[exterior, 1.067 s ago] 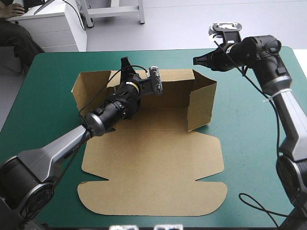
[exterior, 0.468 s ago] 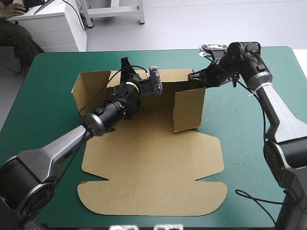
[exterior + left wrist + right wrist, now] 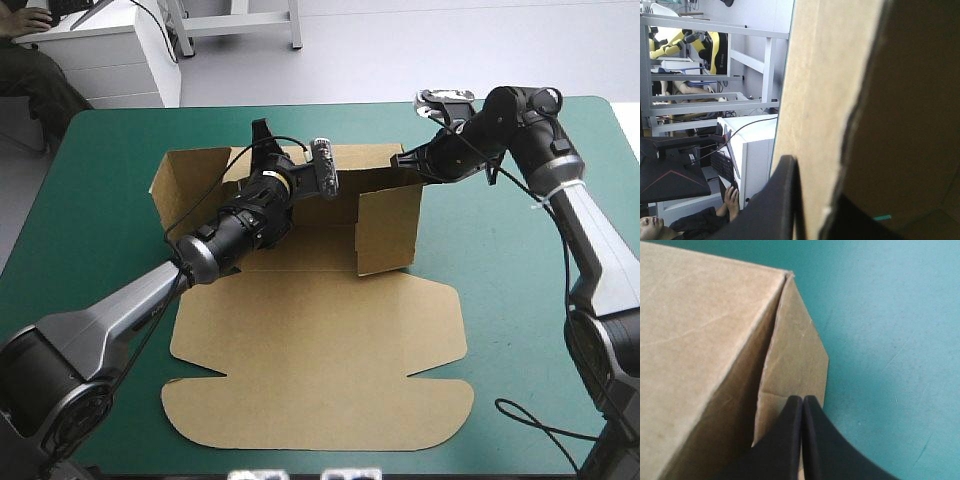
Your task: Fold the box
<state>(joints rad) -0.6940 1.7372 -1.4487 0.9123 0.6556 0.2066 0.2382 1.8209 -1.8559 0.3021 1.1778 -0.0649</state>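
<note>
Standing half-raised, box (image 3: 320, 350); left fingers (image 3: 781, 202) clamped on far wall, right fingers (image 3: 822, 450) together

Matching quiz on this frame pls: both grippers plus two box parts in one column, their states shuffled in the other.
Things:
1. left gripper with black fingers
2. right gripper with black fingers
3. brown board box's right side wall
4. box's broad lid panel

States:
A. lies flat on the teal-green cover
B. shut on the far wall
C. stands raised
D. shut, tip at a corner flap

Pairs: 1-B, 2-D, 3-C, 4-A
</note>
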